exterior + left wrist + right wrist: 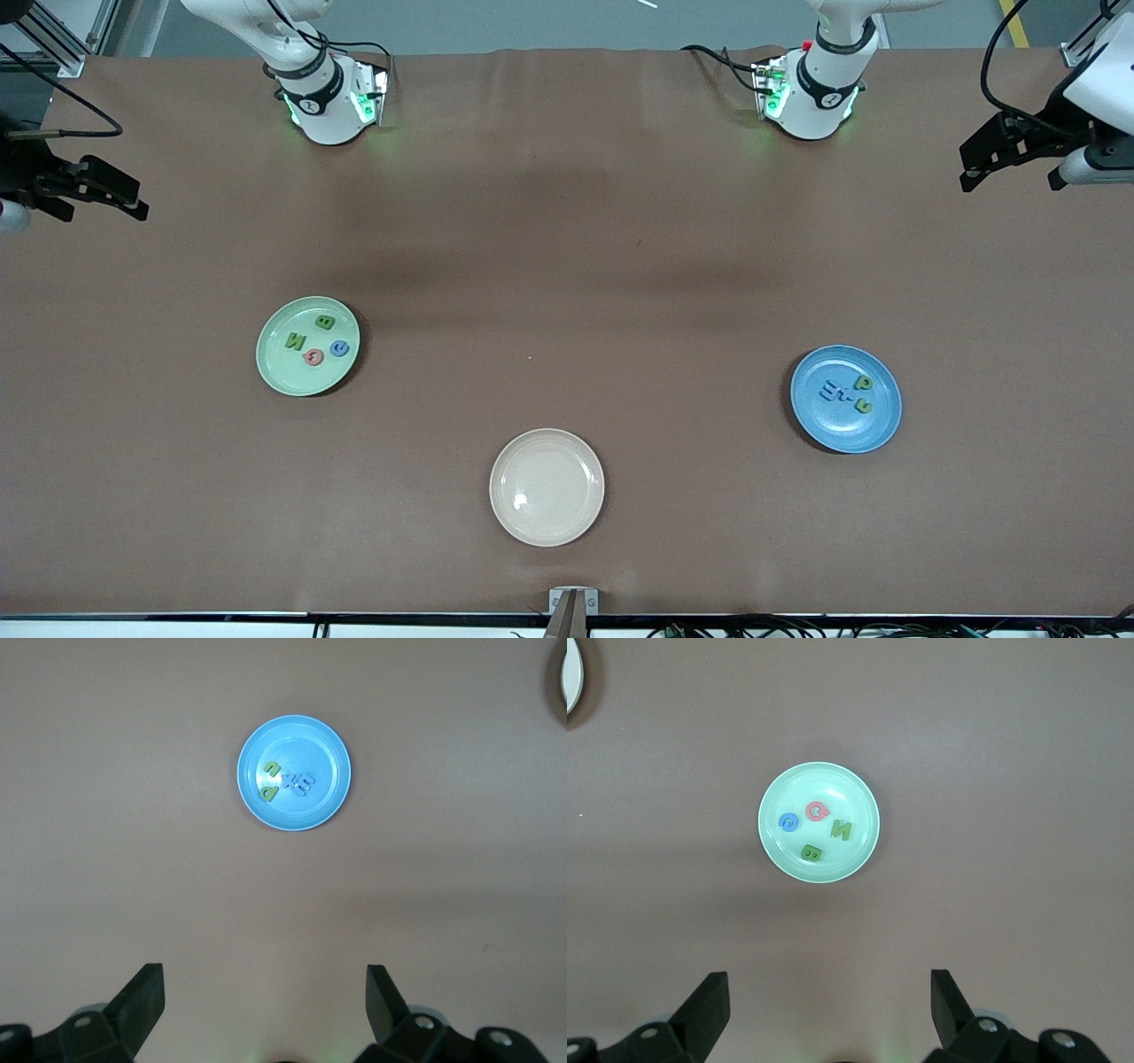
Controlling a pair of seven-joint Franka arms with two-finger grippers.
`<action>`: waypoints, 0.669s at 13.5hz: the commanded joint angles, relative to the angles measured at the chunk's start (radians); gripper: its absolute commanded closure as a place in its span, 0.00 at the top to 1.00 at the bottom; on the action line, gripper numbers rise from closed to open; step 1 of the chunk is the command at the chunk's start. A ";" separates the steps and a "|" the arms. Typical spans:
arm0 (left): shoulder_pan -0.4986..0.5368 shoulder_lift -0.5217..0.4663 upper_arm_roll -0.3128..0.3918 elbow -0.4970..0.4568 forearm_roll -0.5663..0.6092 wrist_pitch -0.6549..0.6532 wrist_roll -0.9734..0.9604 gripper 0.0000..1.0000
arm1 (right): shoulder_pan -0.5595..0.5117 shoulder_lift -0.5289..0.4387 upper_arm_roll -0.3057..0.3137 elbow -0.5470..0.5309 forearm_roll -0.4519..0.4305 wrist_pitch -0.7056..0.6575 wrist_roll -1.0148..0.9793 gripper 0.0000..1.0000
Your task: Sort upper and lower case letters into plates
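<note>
1. L gripper [261, 1005]: fingers wide apart, holding nothing; arm parked up at its table end.
2. R gripper [828, 1005]: same, wide apart, nothing held, parked at its end.
3. Capitals B, N, C + red one lie in green plate [270, 363].
4. Small letters m, x, n, p lie in blue plate [873, 430].
5. Beige plate [547, 523] nearest the front cam.

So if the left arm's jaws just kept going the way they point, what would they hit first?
Probably bare table, just short of the blue plate. The left gripper is open and empty; depth is hard to judge.

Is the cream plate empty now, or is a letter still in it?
Empty: the cream plate shows only bare surface and a glint of light, with no letter in it.
</note>
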 commanded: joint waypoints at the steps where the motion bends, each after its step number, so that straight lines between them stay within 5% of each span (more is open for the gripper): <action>1: 0.004 -0.007 0.001 0.015 -0.019 -0.024 0.018 1.00 | -0.015 -0.018 0.010 -0.019 0.005 0.001 -0.011 1.00; 9: 0.005 -0.004 0.001 0.023 -0.019 -0.057 0.018 1.00 | -0.013 -0.018 0.010 -0.026 0.005 0.001 -0.011 1.00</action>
